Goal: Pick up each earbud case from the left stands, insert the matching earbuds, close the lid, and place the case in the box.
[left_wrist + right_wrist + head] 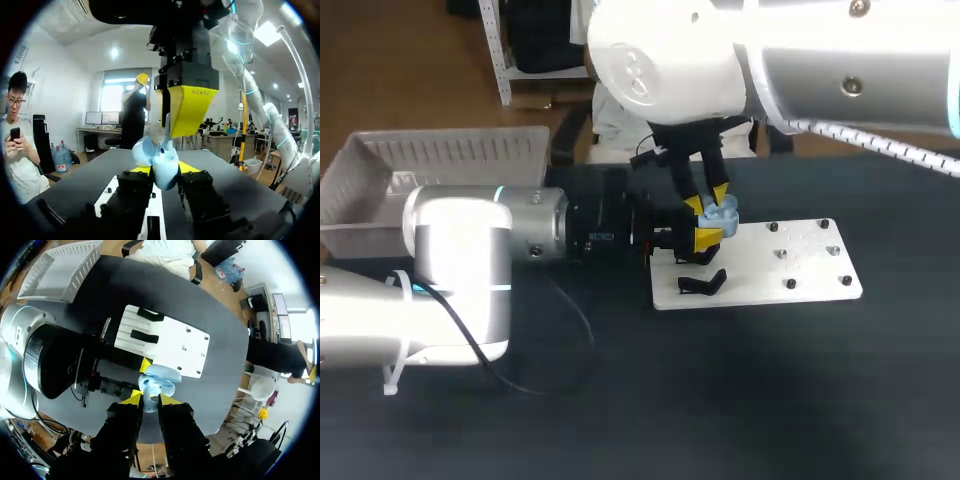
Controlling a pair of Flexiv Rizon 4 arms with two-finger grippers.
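Clamping the light-blue earbud case (162, 165) in my left gripper (164, 169); right gripper (150, 399) grip unclear; box (450, 150), upper left overhead, unseen from left wrist; black table (740, 400)

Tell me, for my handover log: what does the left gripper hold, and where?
The left gripper holds the open light-blue earbud case, its fingers clamping the lower shell from two sides.
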